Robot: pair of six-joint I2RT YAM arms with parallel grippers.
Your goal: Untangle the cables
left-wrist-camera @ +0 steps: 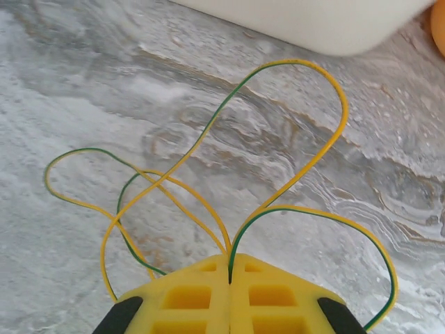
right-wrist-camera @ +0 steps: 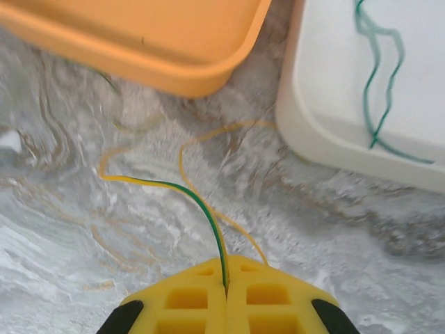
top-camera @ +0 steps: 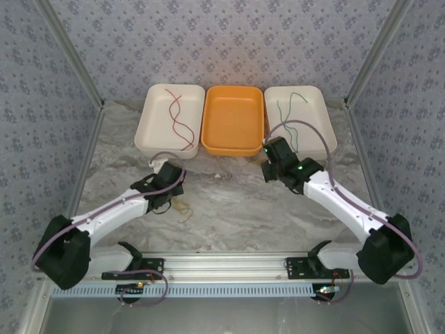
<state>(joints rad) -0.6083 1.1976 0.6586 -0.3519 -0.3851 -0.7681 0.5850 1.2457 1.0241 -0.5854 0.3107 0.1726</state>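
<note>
The left jaws pinch a yellow-green wire among crossed loops on the worktop. The right jaws pinch a yellow-green strand near the orange tray. Red wires already lie in the left white tray and green wires in the right white tray — the yellow tangle looks still unsorted.

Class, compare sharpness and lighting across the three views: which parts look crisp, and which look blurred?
Top external: even, soft light, barely any shadow. Left wrist: thin yellow-green wire crisp on the marble tabletop; white plastic tray edge soft. Right wrist: orange plastic tray and green wire blurred.
</note>
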